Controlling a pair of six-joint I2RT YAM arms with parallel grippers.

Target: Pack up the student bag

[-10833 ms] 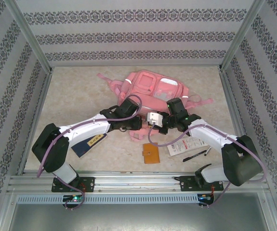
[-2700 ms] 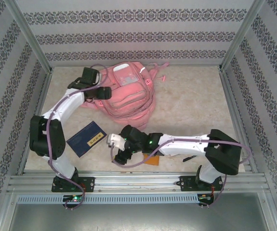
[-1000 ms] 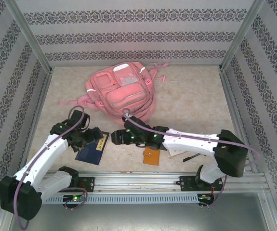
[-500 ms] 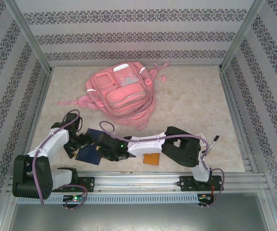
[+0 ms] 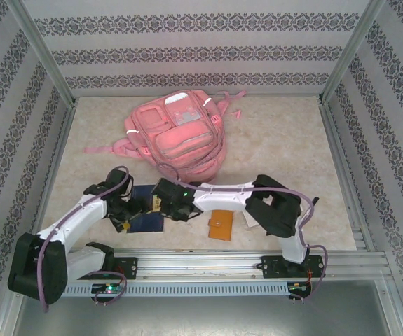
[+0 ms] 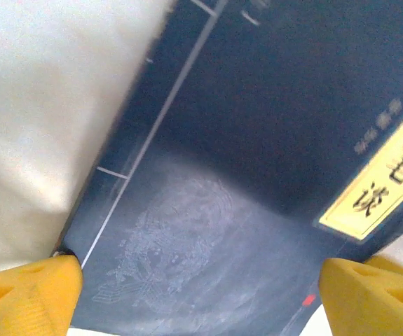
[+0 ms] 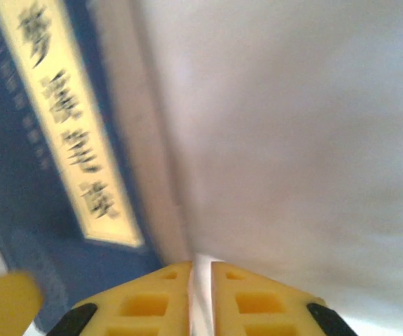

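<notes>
- Two grippers meet at the flat dark blue book with a yellow title strip (image 5: 145,221).
- Fingers of the left gripper (image 6: 205,283) stand apart, straddling the book.
- Fingers of the right gripper (image 7: 200,287) are nearly together at its edge; I cannot tell if they pinch it.
- Just beyond both lies the soft pink fabric backpack (image 5: 176,140), nearer the right gripper.

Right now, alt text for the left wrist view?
Close-up of a dark blue book with a yellow title label, lying on a pale tabletop. The left arm's two yellow fingers stand wide apart at the bottom corners of the picture, one on each side of the book's near end.
</notes>
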